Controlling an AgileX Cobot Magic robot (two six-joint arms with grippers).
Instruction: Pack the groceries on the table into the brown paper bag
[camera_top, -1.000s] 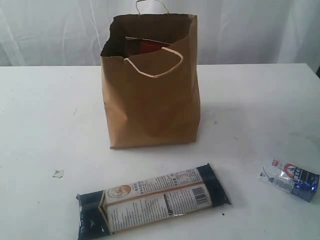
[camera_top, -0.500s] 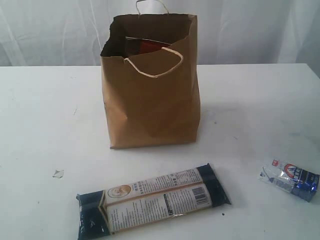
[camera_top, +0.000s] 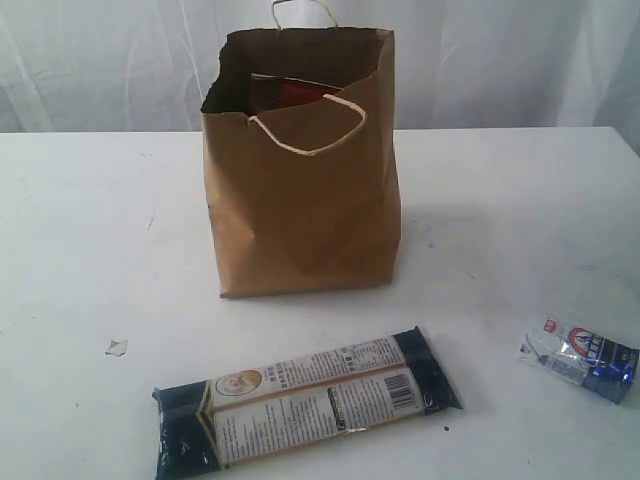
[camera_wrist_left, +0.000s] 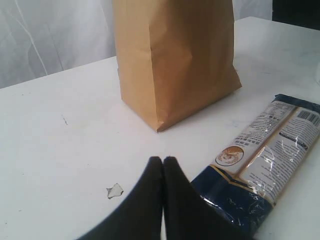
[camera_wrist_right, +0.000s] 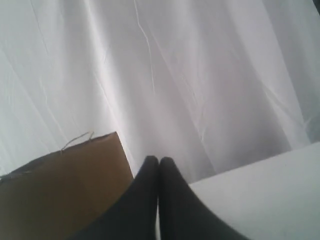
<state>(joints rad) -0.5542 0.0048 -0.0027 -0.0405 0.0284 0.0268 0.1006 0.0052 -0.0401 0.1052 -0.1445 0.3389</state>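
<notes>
- Left jaws are pressed shut and empty, low over the desk. The long packet lies just beside them, and the bag stands upright beyond.
- Right jaws are shut too, holding nothing, raised near the bag's rim.
- The small packet lies well apart from the bag, near the desk's right edge in the exterior view.
- Something red shows inside the bag.
- The desk is white and speckled, with a paper scrap on it.
- A white curtain hangs behind.

bag mouth open, perhaps part-filled, long packet in front
</notes>
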